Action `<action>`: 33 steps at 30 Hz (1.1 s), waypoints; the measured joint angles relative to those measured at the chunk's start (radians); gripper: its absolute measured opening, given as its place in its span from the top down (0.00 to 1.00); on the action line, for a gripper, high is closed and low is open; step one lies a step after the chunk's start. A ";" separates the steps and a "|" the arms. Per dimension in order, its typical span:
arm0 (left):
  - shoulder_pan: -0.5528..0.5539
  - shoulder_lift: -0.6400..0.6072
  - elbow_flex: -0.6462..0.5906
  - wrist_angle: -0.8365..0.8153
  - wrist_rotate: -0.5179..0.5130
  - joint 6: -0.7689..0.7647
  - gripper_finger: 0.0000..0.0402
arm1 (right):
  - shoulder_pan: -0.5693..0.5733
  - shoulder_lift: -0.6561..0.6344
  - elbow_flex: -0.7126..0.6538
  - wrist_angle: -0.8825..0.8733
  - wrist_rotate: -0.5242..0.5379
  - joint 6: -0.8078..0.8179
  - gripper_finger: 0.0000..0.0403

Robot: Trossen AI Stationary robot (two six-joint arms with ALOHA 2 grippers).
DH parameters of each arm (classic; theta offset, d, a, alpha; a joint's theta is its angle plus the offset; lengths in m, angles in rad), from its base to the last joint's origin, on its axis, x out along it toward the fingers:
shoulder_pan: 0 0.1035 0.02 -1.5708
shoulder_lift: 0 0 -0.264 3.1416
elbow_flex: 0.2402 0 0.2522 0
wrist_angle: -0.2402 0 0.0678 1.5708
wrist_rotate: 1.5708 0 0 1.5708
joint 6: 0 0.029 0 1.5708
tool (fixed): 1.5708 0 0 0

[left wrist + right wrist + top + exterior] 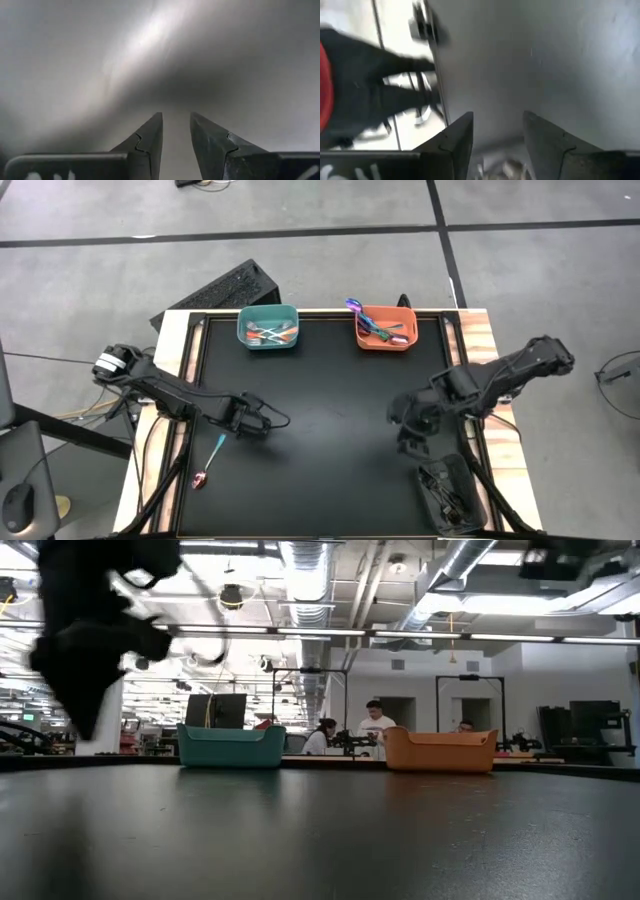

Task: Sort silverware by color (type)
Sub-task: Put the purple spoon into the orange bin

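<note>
Black matting (pixel 330 430) is covering my table, with wood strips showing down both sides. I am using the teal bin (pixel 268 326) at the far edge as my marker. It is holding a few pieces of silverware with teal and orange handles; I cannot tell which are forks and which are spoons. Just to the right of the teal bin, the orange bin (pixel 385 328) is sitting at the same far edge. It is holding more silverware, and a purple spoon (pixel 355 307) is poking out over its rim.

One teal-handled spoon (pixel 210 462) is lying on the mat, well below the teal bin and a little to its left, near the mat's left edge. Its shiny pink bowl is pointing toward the near edge.

My left gripper (pixel 266 423) is hovering low over the mat below the teal bin, just to the right of that spoon and not touching it. Its fingers (pixel 150 137) are standing a little apart with nothing between them.

My right gripper (pixel 400 420) is moving far to the right of the teal bin, below the orange bin. Its fingers (pixel 460 140) are spread apart and holding nothing.

People are standing in the room far behind the bins.
</note>
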 joint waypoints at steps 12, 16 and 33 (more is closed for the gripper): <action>-0.219 0.000 -0.082 -0.112 0.331 -0.204 0.78 | -0.090 0.006 0.000 0.087 0.025 -0.041 0.55; -0.297 0.000 -0.086 -0.122 0.361 -0.201 0.78 | -0.092 0.007 0.001 0.087 0.031 -0.053 0.55; -0.375 -0.005 -0.220 0.016 0.404 -0.279 0.78 | -0.091 0.007 0.001 0.142 0.057 -0.015 0.55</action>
